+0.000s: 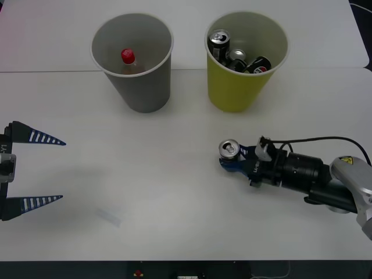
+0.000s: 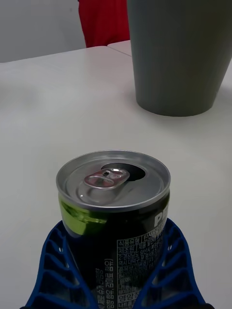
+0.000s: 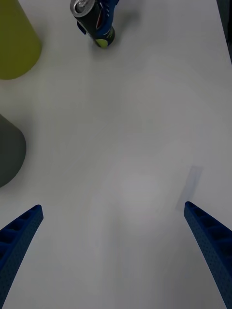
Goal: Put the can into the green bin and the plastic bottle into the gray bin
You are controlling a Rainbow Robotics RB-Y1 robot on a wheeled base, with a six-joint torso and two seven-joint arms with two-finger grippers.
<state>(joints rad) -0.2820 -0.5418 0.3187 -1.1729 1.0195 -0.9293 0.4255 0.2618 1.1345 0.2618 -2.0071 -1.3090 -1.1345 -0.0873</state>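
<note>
**Can gripped on the table, bottle binned**

Blue fingers of my right gripper (image 1: 233, 161) clamp the can (image 1: 229, 150) upright on the table (image 1: 174, 192), before the green bin (image 1: 244, 87). My left gripper (image 1: 40, 168) waits wide apart. Inside the gray bin (image 1: 145, 87) stands the plastic bottle (image 1: 129, 61).

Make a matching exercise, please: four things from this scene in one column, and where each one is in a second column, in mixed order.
Things:
1. plastic bottle
2. can
3. left gripper
4. green bin

Places or states:
A. open, over bare table
B. inside the gray bin
C. holds several cans already
D. standing on the table, between the right gripper fingers

Pairs: 1-B, 2-D, 3-A, 4-C
</note>
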